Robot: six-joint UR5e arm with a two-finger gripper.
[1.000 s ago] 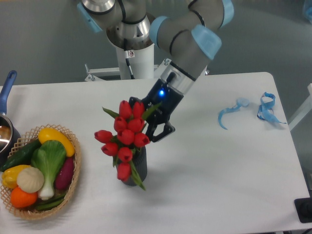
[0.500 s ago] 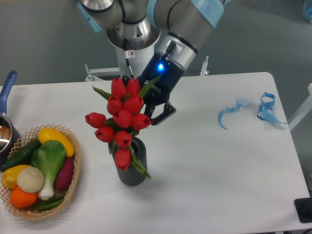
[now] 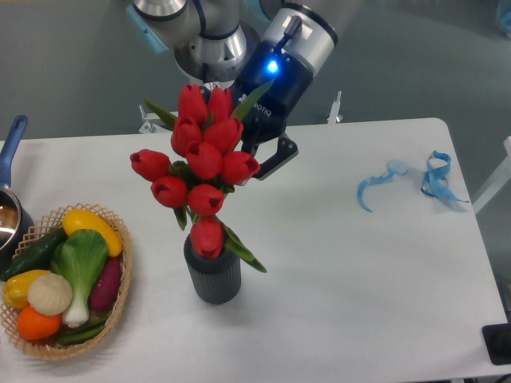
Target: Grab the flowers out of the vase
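1. Jaws (image 3: 257,159) clamped on the flowers (image 3: 200,171), gripping from behind the bunch near its upper right; one dark finger (image 3: 279,153) visible past the right-hand buds, contact point itself hidden by blooms and leaves.
2. Bunch raised compared with half a second and a second ago: top buds now well above the vase (image 3: 212,270), whole bunch carried up and slightly back with the jaws.
3. Vase upright below and in front of the jaws, resting on the desk (image 3: 359,279), upright a second ago too.
4. Lowest bud (image 3: 207,238) at the vase mouth, with a leaf (image 3: 243,250) hanging over the rim; stems below it hidden, so full clearance cannot be told.
5. Judgement: lift well under way and the grip apparently sound; extraction probably not complete, further upward travel likely needed before the stems come free.
6. Basket (image 3: 120,303) of vegetables to the lower left, well apart from the jaws; blue ribbon (image 3: 435,179) far right, also well apart.
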